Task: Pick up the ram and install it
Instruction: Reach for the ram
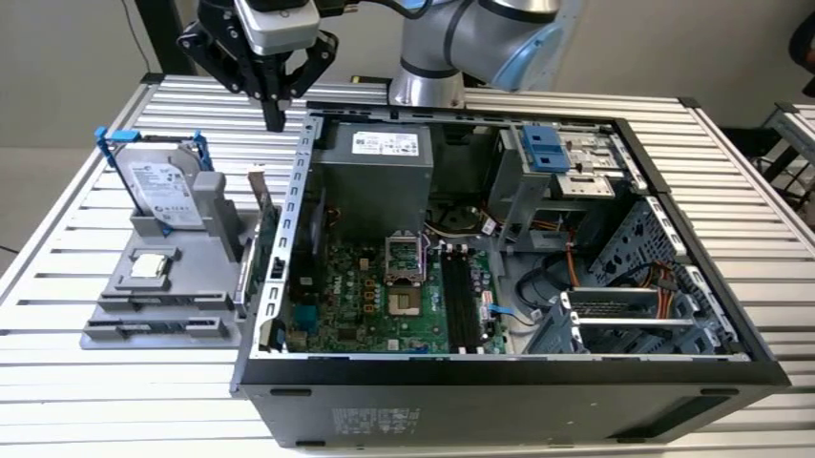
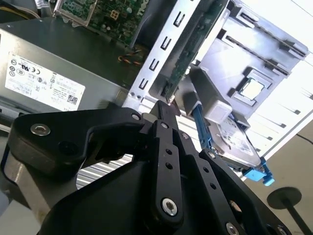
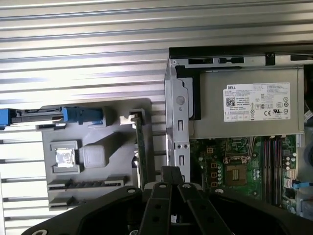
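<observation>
My gripper (image 1: 274, 122): fingers pressed together to one point, pinching nothing; it hangs above the far end of the holder, beside the case's wall.
Ram (image 3: 140, 147): a thin, narrow stick standing on its long edge in the holder's slot, at the holder's near end; my fingers are clear of it.
Holder (image 1: 128, 320): matte grey moulded plastic tray on the exterior view's left; it also carries an upright silver hard drive (image 1: 163, 186) with blue rails and a square, shiny processor chip (image 1: 151, 266) in a recess.
Computer case (image 1: 510, 367): open black and grey sheet-metal box; inside are a boxy grey power supply (image 1: 376, 176), a green motherboard (image 1: 363, 296) and long black slot strips (image 1: 461, 296).
Table (image 1: 76, 391): ribbed aluminium slats.
</observation>
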